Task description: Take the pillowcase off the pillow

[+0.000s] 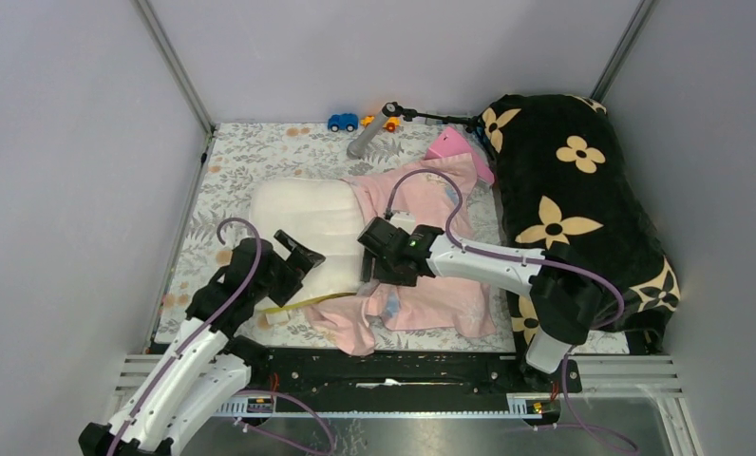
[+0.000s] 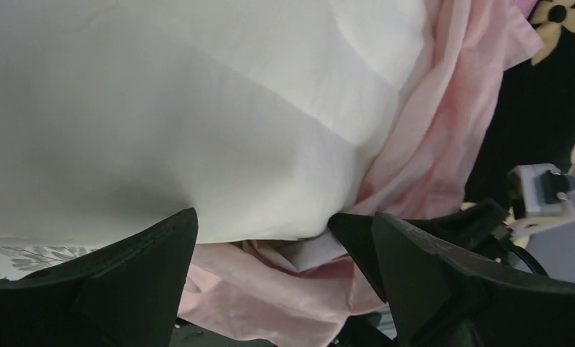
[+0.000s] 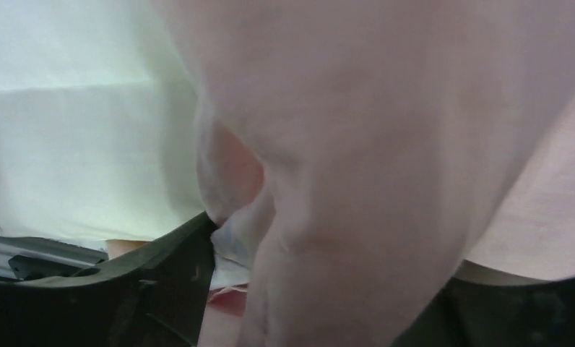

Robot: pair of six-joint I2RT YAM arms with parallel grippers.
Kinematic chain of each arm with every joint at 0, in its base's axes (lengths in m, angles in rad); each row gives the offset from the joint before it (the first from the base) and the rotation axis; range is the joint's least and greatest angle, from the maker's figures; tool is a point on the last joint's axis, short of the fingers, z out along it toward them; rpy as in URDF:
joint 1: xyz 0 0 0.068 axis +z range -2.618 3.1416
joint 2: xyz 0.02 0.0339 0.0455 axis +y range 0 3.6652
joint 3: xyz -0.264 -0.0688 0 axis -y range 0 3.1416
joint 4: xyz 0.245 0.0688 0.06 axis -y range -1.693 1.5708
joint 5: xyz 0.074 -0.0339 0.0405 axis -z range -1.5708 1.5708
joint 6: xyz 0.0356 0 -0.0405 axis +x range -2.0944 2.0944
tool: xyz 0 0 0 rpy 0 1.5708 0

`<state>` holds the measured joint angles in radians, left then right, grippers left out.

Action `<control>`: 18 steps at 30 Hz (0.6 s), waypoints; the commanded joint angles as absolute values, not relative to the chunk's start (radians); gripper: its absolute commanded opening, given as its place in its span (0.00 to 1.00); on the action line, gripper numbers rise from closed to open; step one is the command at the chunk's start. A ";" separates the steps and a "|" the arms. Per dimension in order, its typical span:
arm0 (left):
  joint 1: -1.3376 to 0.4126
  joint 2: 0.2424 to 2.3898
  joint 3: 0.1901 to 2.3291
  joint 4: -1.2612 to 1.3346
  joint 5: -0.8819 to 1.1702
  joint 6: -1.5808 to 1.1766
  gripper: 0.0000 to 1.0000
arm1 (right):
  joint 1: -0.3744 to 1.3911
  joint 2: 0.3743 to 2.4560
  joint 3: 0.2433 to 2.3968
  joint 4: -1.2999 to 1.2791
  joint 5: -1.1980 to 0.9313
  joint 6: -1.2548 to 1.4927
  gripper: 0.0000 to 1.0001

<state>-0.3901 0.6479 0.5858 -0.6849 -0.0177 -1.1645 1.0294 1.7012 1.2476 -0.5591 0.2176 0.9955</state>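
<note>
Left arm reaches in from the near left corner. Left end effector (image 1: 303,255) is on the near edge of the pillow (image 1: 298,223). Its jaws are wide apart and hold nothing. In the left wrist view the left end effector (image 2: 270,235) straddles the pillow (image 2: 198,116) rim, with pink cloth bunched just under it.

Pillow lies left of centre on the surface (image 1: 251,152), its left part bare and cream-white. A yellow trim (image 1: 303,304) shows at its near edge. The right part is under the pillowcase (image 1: 431,285).

Pillowcase is pink and crumpled. It is pulled partway off, heaped over the pillow's right side and spread toward the near edge, centre to right. In the left wrist view the pillowcase (image 2: 429,144) runs up the pillow's right side.

Right end effector (image 1: 369,261) sits at the middle of the surface, where pillow and pillowcase meet, pointing left. In the right wrist view one finger (image 3: 162,275) shows at lower left and something dark sits at lower right. A fold of pillowcase (image 3: 357,144) hangs between them and fills most of the view, with the pillow (image 3: 75,130) behind it at left. The jaws look spread and not pinching the fold.

At the far edge, centre, are a blue toy car (image 1: 342,122) and a grey cylinder (image 1: 364,143). A black blanket (image 1: 574,199) with tan flowers is piled along the right edge, just clear of the pillowcase.
</note>
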 commanded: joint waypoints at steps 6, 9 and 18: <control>-0.602 0.691 0.505 -0.588 -0.116 -1.431 0.99 | 1.027 1.640 1.118 -0.431 0.232 0.999 0.40; -0.666 0.742 0.495 -0.562 -0.173 -1.471 0.99 | 1.027 1.621 1.106 -0.430 0.242 0.983 0.41; -0.677 0.855 0.446 -0.400 -0.310 -1.488 0.96 | 1.027 1.424 0.856 -0.122 0.214 0.867 0.43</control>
